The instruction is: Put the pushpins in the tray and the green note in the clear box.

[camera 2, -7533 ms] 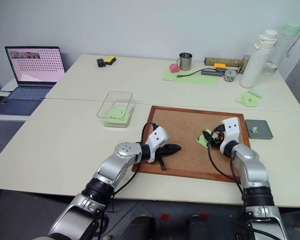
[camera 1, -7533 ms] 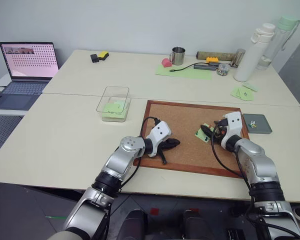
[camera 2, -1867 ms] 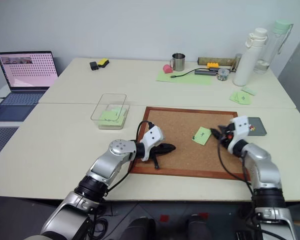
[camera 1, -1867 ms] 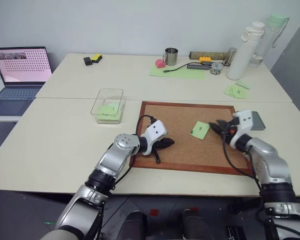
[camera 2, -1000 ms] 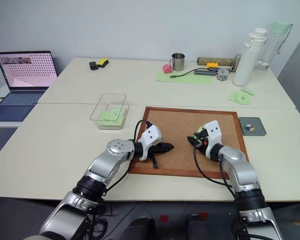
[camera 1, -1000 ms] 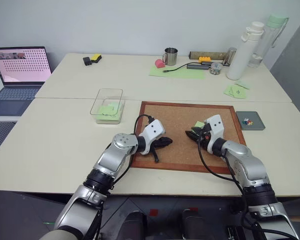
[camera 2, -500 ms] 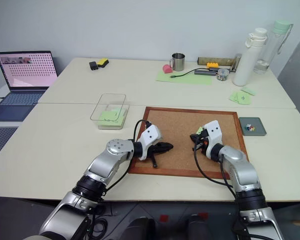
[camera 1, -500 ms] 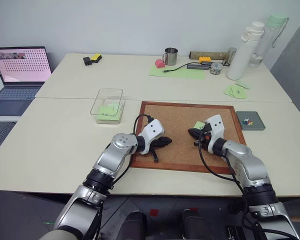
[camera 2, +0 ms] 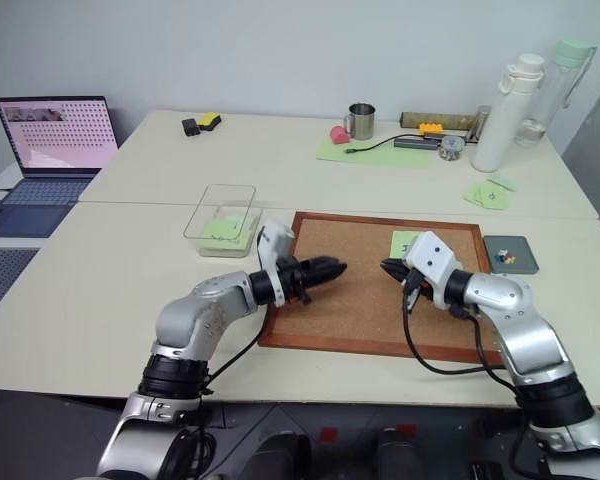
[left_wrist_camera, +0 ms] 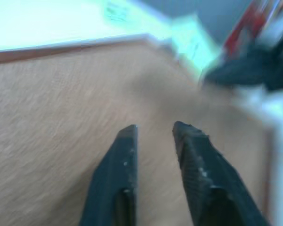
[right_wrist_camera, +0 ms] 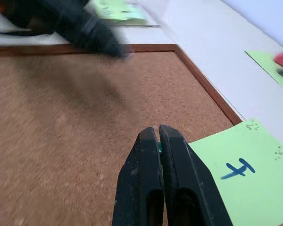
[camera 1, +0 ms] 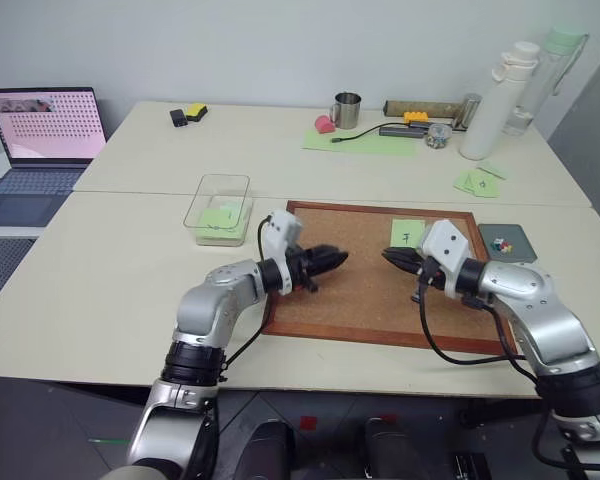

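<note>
Though held up above the single cork board (camera 1: 360,300), near its far right corner, not yet in the clear box: one green note (camera 1: 407,232), one dark handwritten mark on it, small pinholes at two corners. Just beside its near left corner, above the board, one right gripper (camera 1: 388,256), jaws pressed together with the edge of the green note (right_wrist_camera: 159,147) pinched at the tips. Facing it across a short gap over the board's middle, one left gripper (camera 1: 338,257), jaws a little apart with nothing between the fingers (left_wrist_camera: 120,165). To the right of the board, just off its far corner, one dark grey tray (camera 1: 515,250) on the worktop (camera 1: 120,270), holding a small cluster of coloured pushpins (camera 1: 497,242), too small to count. To the left of the board, off its far left corner, one clear box (camera 1: 223,190) with green paper lying in its bottom; cannot tell how many pieces. Farther back on the right, a few loose small green notes (camera 1: 477,181), then two tall bottles: one white (camera 1: 485,110), one clear with a pale green cap (camera 1: 552,60). At the back centre, one steel mug (camera 1: 346,110) beside one large pale green sheet (camera 1: 365,143). At the far left, one open laptop (camera 1: 45,125).
</note>
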Controlling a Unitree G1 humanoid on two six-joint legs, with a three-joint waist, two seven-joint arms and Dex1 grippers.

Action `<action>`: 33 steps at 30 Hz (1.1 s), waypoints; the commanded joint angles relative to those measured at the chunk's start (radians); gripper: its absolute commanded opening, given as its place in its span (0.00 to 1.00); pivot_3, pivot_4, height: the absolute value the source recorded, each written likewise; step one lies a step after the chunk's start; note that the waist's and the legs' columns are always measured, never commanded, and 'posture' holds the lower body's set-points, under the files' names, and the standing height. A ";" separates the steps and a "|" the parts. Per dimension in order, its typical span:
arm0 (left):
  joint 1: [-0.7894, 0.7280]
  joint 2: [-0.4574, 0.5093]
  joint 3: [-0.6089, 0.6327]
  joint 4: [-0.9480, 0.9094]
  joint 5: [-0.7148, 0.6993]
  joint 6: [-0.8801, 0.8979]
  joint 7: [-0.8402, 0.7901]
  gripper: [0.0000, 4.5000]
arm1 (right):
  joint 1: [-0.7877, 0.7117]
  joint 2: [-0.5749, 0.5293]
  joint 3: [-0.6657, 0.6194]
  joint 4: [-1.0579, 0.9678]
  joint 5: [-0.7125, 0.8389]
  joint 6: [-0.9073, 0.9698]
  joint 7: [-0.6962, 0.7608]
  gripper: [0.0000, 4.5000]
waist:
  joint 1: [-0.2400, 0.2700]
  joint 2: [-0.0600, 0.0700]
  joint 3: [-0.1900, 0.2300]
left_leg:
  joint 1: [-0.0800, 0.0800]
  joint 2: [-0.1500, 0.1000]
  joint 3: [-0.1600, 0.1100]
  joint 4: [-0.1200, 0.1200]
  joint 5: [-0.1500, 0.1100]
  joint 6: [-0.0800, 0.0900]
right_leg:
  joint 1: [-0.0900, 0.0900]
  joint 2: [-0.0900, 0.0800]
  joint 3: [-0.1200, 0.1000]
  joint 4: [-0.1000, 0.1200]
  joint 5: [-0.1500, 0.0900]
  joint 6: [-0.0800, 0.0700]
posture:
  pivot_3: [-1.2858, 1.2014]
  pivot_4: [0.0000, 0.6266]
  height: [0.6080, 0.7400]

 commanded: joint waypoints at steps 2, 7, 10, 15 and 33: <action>-0.038 -0.018 0.080 -0.067 -0.187 0.172 0.049 0.60 | 0.035 -0.041 -0.018 -0.140 0.011 -0.025 0.043 0.00 | 0.000 0.000 0.000 | 0.001 0.000 -0.001 0.000 0.000 0.000 | 0.001 0.000 0.000 0.000 0.000 0.000 | 0.52 0.24 1.00; -0.049 -0.022 0.058 -0.063 -0.272 0.280 0.038 0.73 | 0.036 -0.057 -0.007 -0.222 0.015 -0.001 0.066 0.00 | 0.001 -0.001 0.001 | 0.001 0.000 -0.001 0.000 0.000 0.000 | 0.001 0.000 0.000 0.000 0.000 0.000 | 0.52 0.24 1.00; -0.046 -0.018 0.030 -0.064 -0.306 0.322 0.013 0.73 | 0.013 -0.060 0.000 -0.264 0.024 0.026 0.081 0.00 | 0.001 -0.001 0.001 | 0.001 0.000 -0.001 0.000 0.000 0.000 | 0.001 0.000 0.000 0.000 0.000 0.000 | 0.52 0.24 1.00; -0.035 -0.014 -0.010 -0.046 -0.307 0.320 -0.013 0.73 | -0.013 -0.062 0.030 -0.340 0.032 0.078 0.101 0.00 | 0.002 -0.001 0.001 | 0.001 -0.001 -0.001 0.000 0.000 0.000 | 0.001 0.000 0.000 0.000 0.000 0.000 | 0.52 0.24 1.00; -0.046 -0.008 -0.048 -0.005 -0.308 0.212 -0.121 0.14 | -0.068 -0.079 0.076 -0.369 0.024 0.121 0.117 0.00 | 0.006 -0.001 0.001 | 0.001 -0.001 0.000 0.000 0.000 0.000 | 0.001 0.000 0.000 -0.001 0.000 -0.001 | 0.52 0.24 1.00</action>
